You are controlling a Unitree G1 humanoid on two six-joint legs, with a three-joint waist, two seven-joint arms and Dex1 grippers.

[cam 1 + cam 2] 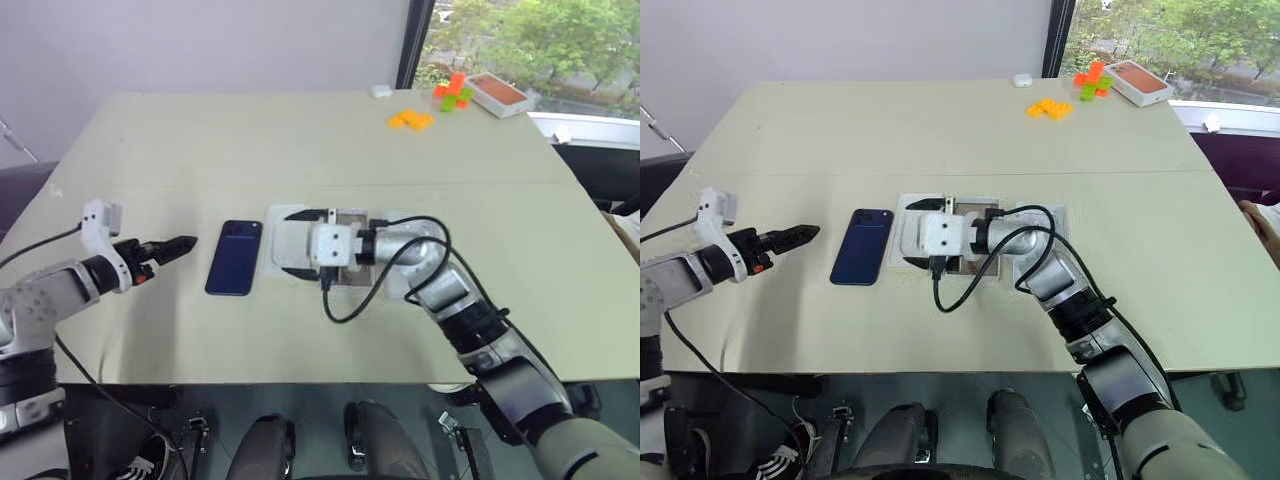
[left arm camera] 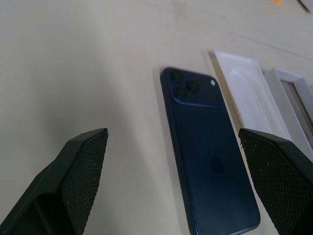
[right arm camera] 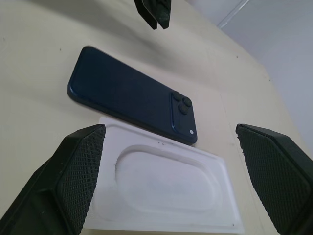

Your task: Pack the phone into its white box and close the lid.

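The phone (image 1: 235, 257) lies flat on the table (image 1: 300, 140), back up, with its camera cluster at the far end, untouched by either arm. Just beside it on the robot's right sits a thin white insert (image 3: 166, 193) with an oval recess, and beyond that the white box (image 1: 975, 212) with its brownish floor, largely hidden under the right arm. The left gripper (image 1: 170, 248) hovers on the left of the phone, its 2 black fingers spread wide and empty in the left wrist view, the phone lying between them further ahead. The right gripper (image 1: 300, 243) reaches across from the other side over the insert, jaws equally wide and empty, pointing at the phone's long edge. The step in hand looks like picking the phone up. To do it well, 1 gripper should probably come down low and level so its fingers straddle the phone's narrow width rather than its length, closing on the 2 long edges near the middle. The slim body leaves little to catch, so a slightly tilted approach, or a nudge against the other gripper, may help. The insert sits close enough to be dragged along.
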